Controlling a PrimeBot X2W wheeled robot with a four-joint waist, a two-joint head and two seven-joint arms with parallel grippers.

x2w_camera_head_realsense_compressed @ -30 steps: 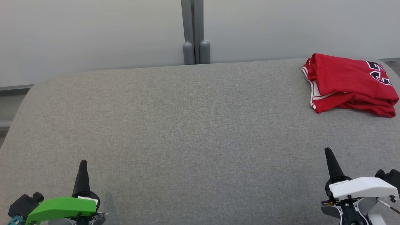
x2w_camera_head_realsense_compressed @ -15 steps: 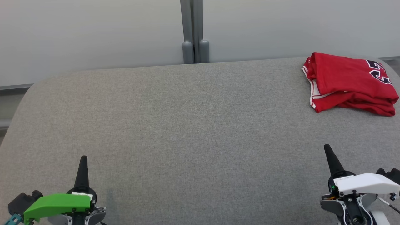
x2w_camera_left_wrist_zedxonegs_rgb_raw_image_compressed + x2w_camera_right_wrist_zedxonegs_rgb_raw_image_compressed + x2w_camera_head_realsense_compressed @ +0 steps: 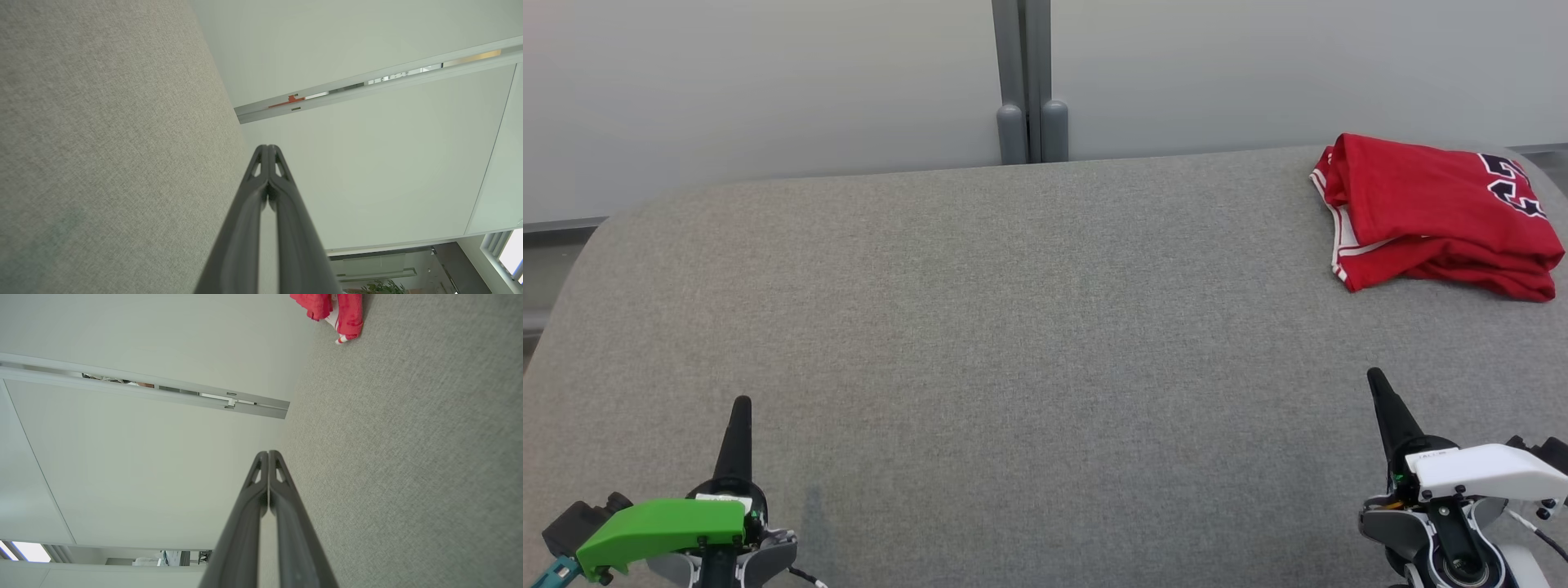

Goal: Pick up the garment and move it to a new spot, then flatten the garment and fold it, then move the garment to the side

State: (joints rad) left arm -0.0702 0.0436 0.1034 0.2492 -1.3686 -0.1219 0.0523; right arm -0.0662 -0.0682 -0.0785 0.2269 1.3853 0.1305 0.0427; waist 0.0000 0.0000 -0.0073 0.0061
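Far right corner: folded red jersey with white trim and dark print (image 3: 1437, 216) on the grey fabric-covered desk (image 3: 1013, 327), long axis left–right.
Right claw (image 3: 1379, 385): fingers pressed together, empty; jersey lies straight beyond it, towards the far edge — likely the nearer arm.
Left claw (image 3: 740, 412): closed, empty — well apart from the jersey.

We take this for an office or a test room in an office building, not a home. Behind the far edge of the grey cloth-covered bench (image 3: 1045, 343) stand plain pale partition panels (image 3: 768, 82) joined by a grey metal post (image 3: 1023, 73). In the left wrist view we see a narrow glazed strip (image 3: 408, 74) running between such panels, a slatted window (image 3: 512, 255) bright with daylight, and a leafy plant (image 3: 380, 288) near it. The right wrist view gives us the same pale panels and a metal framing rail (image 3: 253, 408).
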